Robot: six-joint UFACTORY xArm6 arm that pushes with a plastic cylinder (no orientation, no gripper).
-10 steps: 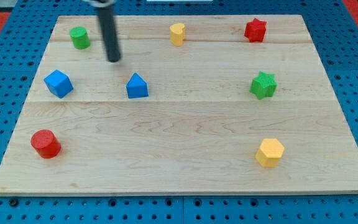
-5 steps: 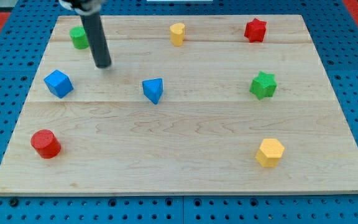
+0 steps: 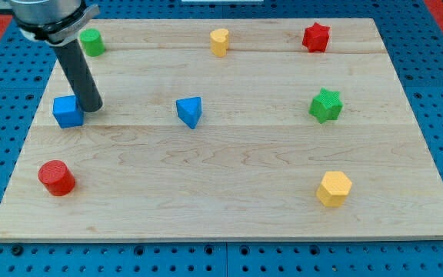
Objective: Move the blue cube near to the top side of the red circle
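The blue cube (image 3: 67, 112) sits on the wooden board (image 3: 229, 169) at the view's left, midway up. The red circle, a short red cylinder (image 3: 56, 177), stands below it near the lower left corner. My tip (image 3: 91, 107) is down on the board, touching the cube's right upper side. The rod rises from there to the view's top left.
A blue triangular block (image 3: 191, 111) lies right of my tip. A green cylinder (image 3: 92, 41), a yellow heart (image 3: 219, 41) and a red star (image 3: 315, 36) line the top. A green star (image 3: 326, 105) and a yellow hexagon (image 3: 334, 188) are at the right.
My tip has moved left and down to the blue cube's right side, and the cube has shifted slightly left and down. Earlier the blue triangular block slid right and turned.
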